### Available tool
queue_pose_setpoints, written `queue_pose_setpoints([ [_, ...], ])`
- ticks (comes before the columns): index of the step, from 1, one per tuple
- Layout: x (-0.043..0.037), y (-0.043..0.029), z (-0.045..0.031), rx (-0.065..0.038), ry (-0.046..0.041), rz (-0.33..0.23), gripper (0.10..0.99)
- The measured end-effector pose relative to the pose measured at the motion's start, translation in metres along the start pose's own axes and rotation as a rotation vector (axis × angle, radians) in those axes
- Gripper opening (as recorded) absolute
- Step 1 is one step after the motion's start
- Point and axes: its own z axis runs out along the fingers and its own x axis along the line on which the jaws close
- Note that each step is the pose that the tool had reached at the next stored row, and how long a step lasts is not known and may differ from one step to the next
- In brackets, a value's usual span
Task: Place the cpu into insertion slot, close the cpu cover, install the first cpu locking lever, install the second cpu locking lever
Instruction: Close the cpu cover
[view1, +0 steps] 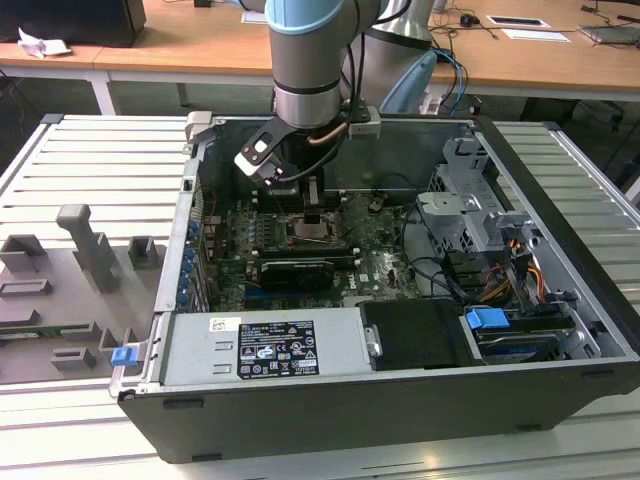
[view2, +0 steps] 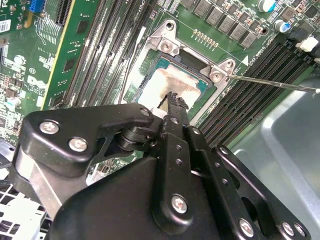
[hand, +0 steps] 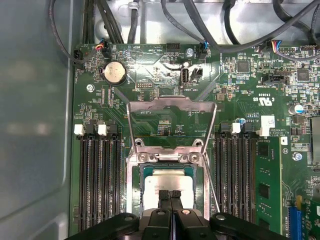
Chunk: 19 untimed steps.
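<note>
While the cpu (hand: 167, 183) sits in the insertion slot (hand: 132, 190) beneath jaws pinched together, the cpu cover (hand: 172, 104) stands open, locking levers (view2: 272, 83) apparently unlatched.

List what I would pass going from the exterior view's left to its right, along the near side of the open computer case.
Grey moulded fixture blocks → small blue clip → silver power-supply box with a black label → black rectangular cover → blue plastic tab.
</note>
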Motion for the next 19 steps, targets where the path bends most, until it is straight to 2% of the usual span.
queue_pose_setpoints([
  [19,0.0000,0.0003,-0.0040,0.000,-0.0004,0.005,0.106],
])
